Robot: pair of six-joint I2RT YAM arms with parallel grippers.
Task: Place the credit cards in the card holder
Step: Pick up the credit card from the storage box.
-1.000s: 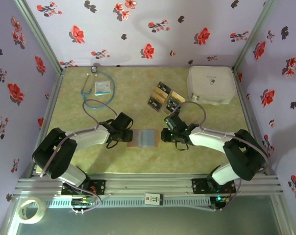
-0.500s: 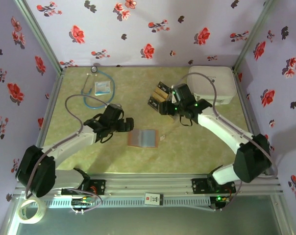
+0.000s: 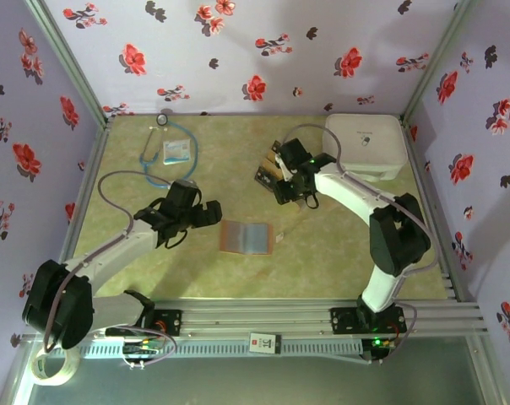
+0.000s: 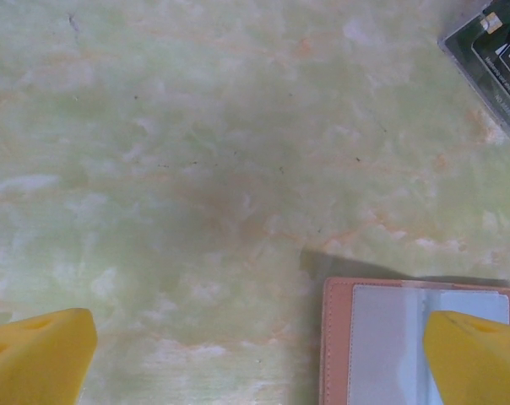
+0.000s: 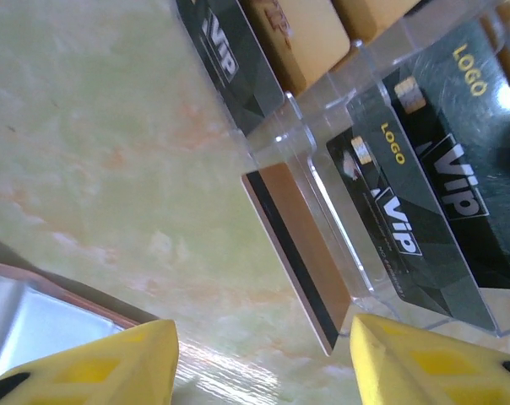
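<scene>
The card holder (image 3: 246,237) lies open and flat mid-table, reddish-brown rim, greyish inside; its corner shows in the left wrist view (image 4: 407,337) and the right wrist view (image 5: 23,304). The credit cards (image 3: 276,164) stand in a clear rack: black VIP cards (image 5: 411,211), tan ones (image 5: 297,34). One tan card with a black stripe (image 5: 297,253) leans out at the rack's near end. My right gripper (image 3: 293,187) (image 5: 263,363) hangs open just before that card, touching nothing. My left gripper (image 3: 211,214) (image 4: 255,359) is open, left of the holder, with bare table between its fingers.
A big white case (image 3: 365,143) sits at the back right, close behind the right arm. A blue stethoscope (image 3: 158,156) and a white-blue packet (image 3: 177,151) lie at the back left. Open table runs in front of the holder.
My right gripper left the holder's right edge and swung back to the card rack. My left gripper drew away leftward from the holder's left edge. The holder stayed put.
</scene>
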